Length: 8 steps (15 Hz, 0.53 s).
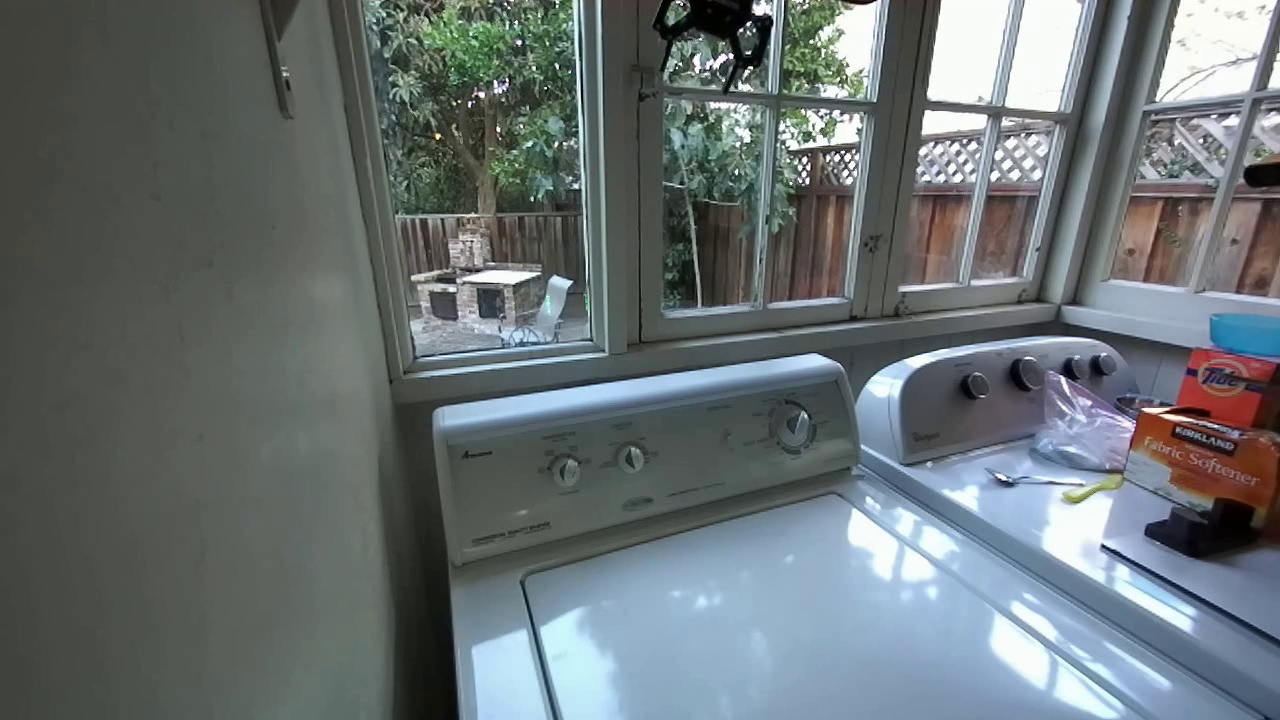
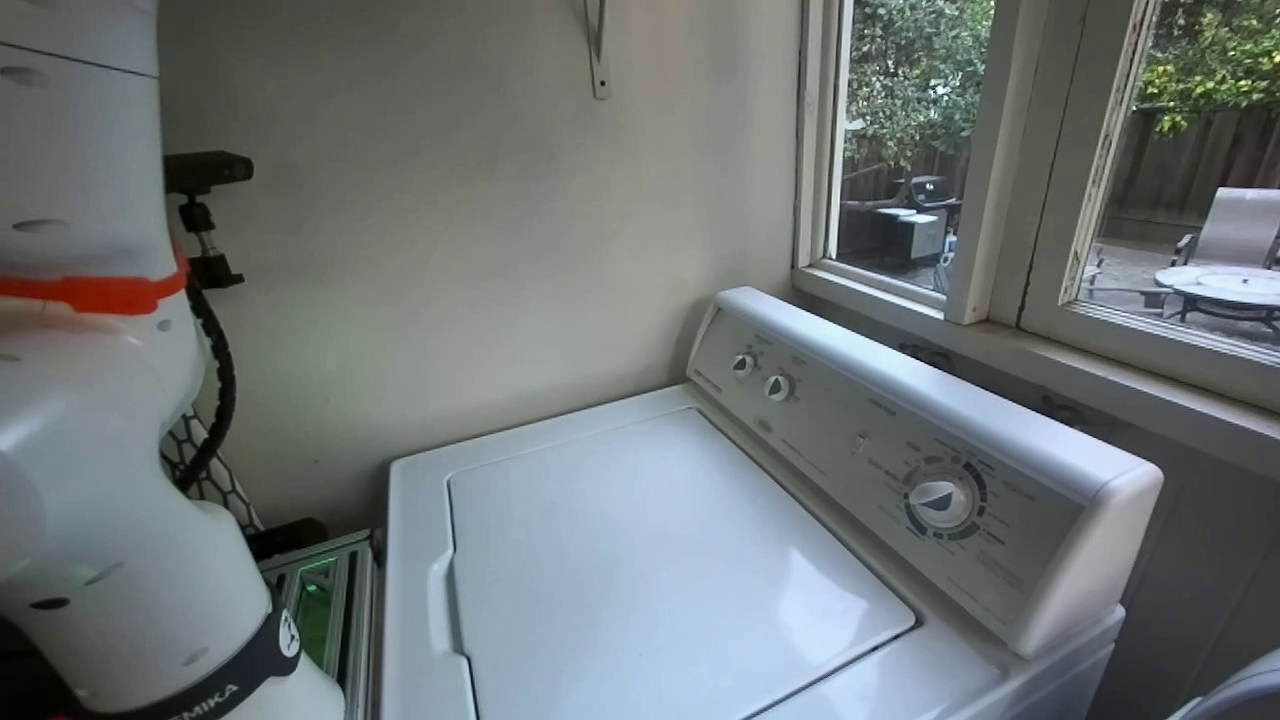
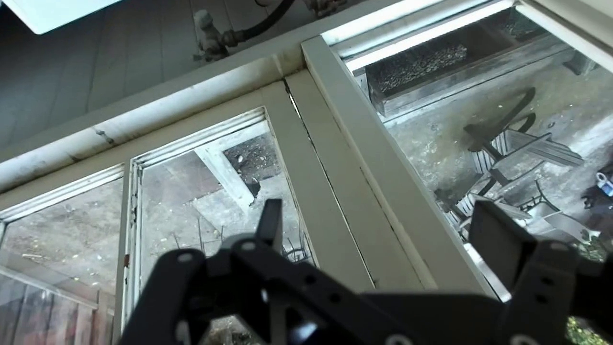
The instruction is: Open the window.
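The window [image 1: 768,180], a tall white-framed gridded glass sash, stands behind the washer and sits flush in its frame. In an exterior view its lower left part shows [image 2: 1080,200] at the right edge. In the wrist view its side stile [image 3: 299,158] and lower panes are seen, with a thin seam along the post. My gripper [image 1: 698,75] hangs in front of the window's upper left panes, fingers pointing down. In the wrist view the gripper [image 3: 378,211] is open and empty, its fingers spread across the view of the stile and post. I cannot see it touch anything.
The washer [image 1: 640,480] stands below the window, and a second machine [image 1: 1000,420] with boxes, a plastic bag and a spoon is at its right. A plain pane [image 1: 480,150] and a narrower gridded sash [image 1: 985,190] flank the window. A wall [image 2: 480,250] bounds the washer's side.
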Available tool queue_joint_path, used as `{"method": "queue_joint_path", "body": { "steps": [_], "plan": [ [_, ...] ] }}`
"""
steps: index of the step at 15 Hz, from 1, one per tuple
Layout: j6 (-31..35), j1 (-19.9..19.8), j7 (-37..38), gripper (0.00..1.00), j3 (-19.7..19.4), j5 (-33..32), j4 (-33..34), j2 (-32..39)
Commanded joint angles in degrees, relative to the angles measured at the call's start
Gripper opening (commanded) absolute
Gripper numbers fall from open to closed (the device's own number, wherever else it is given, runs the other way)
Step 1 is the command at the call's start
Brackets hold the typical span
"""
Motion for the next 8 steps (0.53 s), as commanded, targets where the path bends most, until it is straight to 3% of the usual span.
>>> {"method": "queue_joint_path", "body": {
  "steps": [1,3,8],
  "plan": [
    [0.11,-0.03,-0.15,1.00,0.01,0.04,0.00,0.06],
    [-0.34,0.05,-3.17,1.00,0.07,-1.34,-2.01,-0.84],
    [0.48,0.92,-12.60,1.00,-0.26,-8.74,5.39,4.83]
  ]
}}
